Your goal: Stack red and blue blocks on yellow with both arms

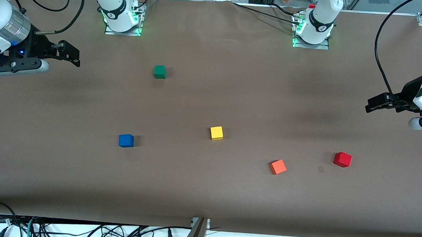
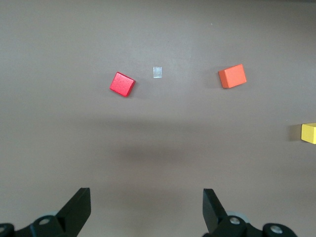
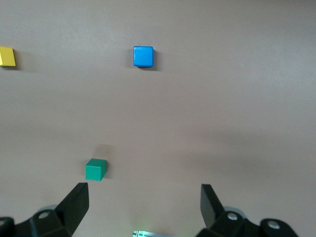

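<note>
The yellow cube [image 1: 216, 133] sits flat on the brown table near the middle of the front view, with nothing on top of it. The blue cube [image 1: 126, 140] rests lower left of centre, well apart from the yellow one, square to the frame. The red cube [image 1: 342, 159] lies at lower right, turned slightly askew, alone on the table toward the left arm's end.

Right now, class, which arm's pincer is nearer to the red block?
Left. The left pincer hangs open at the left arm's end of the table, high up but nearer to the red block than the right one. The right pincer hangs open at the right arm's end.
</note>
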Motion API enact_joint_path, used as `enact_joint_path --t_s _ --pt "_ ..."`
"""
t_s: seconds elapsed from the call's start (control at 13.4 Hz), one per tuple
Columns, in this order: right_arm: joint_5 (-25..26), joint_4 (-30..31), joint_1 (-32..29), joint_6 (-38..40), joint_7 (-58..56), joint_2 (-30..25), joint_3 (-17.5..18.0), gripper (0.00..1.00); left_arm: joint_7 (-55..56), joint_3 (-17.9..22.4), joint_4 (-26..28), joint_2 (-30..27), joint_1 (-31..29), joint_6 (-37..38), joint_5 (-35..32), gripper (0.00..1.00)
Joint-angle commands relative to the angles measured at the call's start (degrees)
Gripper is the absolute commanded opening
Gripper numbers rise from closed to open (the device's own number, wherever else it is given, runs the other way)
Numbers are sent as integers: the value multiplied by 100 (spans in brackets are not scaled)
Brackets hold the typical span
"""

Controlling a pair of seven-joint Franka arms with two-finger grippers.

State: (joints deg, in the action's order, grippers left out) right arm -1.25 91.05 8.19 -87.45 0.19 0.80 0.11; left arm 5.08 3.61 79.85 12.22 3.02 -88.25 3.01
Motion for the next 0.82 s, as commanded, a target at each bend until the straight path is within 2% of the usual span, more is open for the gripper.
enact_joint_path --t_s 0.0,0.74 --pt "-16 -52 -81 79 -2 -10 42 100 20 8 -172 78 6 44 -108 100" --pt "-7 -61 -81 62 -2 -10 50 100 20 -10 -180 87 6 44 -99 100"
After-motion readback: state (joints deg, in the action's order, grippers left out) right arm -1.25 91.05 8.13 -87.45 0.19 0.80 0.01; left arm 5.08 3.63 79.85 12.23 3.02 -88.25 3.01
